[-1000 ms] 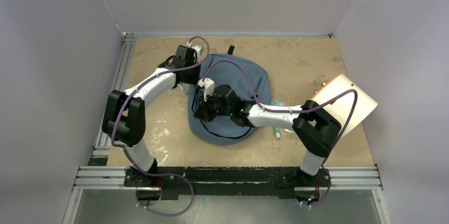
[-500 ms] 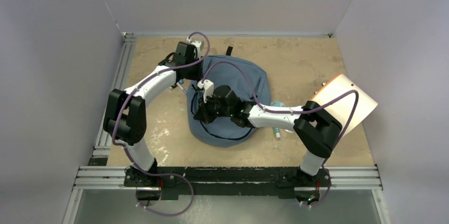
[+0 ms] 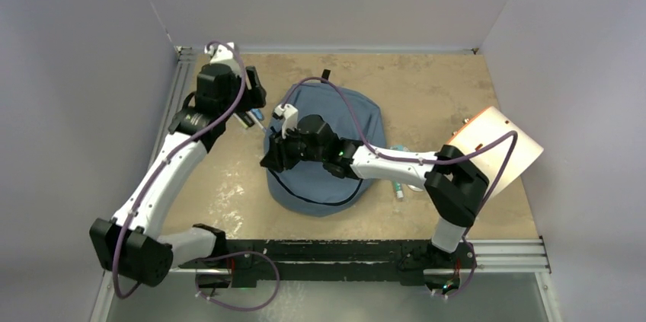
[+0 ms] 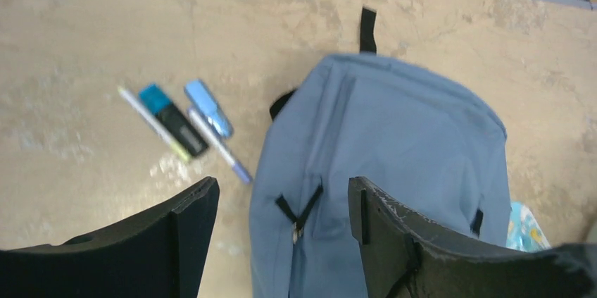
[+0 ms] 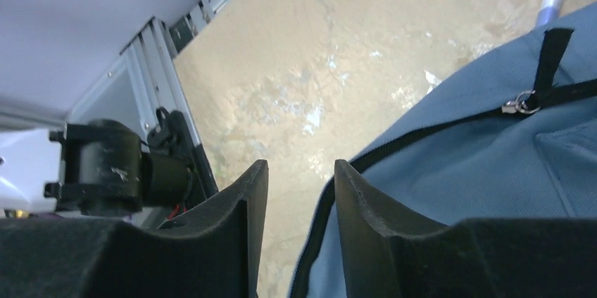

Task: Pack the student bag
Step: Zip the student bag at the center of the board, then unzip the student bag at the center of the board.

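1. The bag (image 3: 358,113) lies in the middle of the table (image 3: 426,86); from above the right arm (image 3: 388,161) hides part of it
2. The left gripper (image 4: 281,187) is spread wide near the far left corner, holding nothing
3. The right gripper (image 5: 299,165) is a little apart at the bag's left edge, pinching nothing
4. The pens (image 4: 174,123) are tiny from above, clear in the left wrist view
5. Both wrist views show the zipper pull (image 5: 519,106)
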